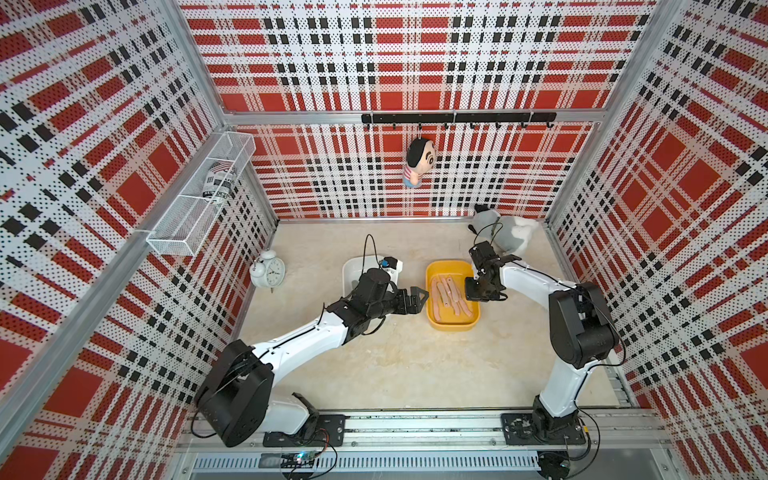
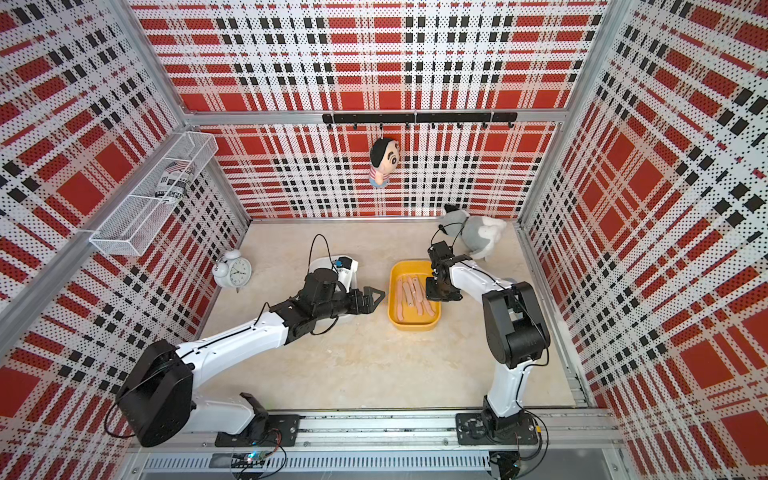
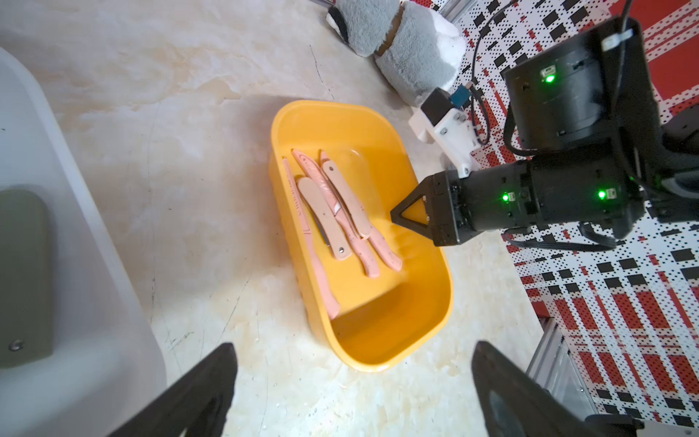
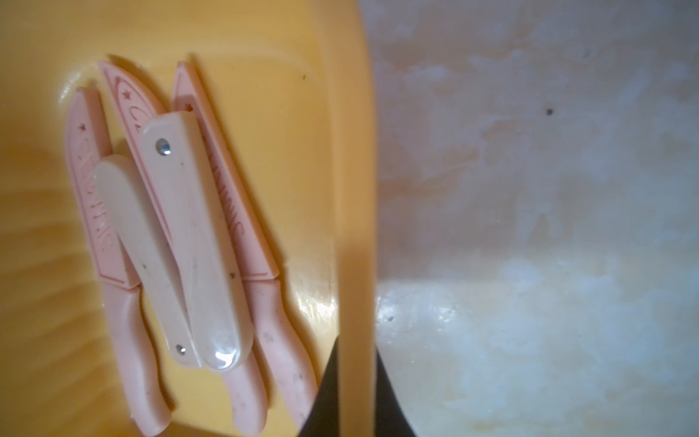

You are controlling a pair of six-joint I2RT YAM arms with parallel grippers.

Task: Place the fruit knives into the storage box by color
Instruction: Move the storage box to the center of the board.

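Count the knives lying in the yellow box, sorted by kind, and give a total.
Pink sheathed knives: 3
Pale folding knives: 2
Total in the yellow box: 5

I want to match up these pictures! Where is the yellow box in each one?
In both top views: the yellow box is on the table, a little right of the middle.
Left wrist view: in the middle of the picture.
Right wrist view: very close, filling the left half.
Shared landmark: the pink knives lying inside it show in every view.
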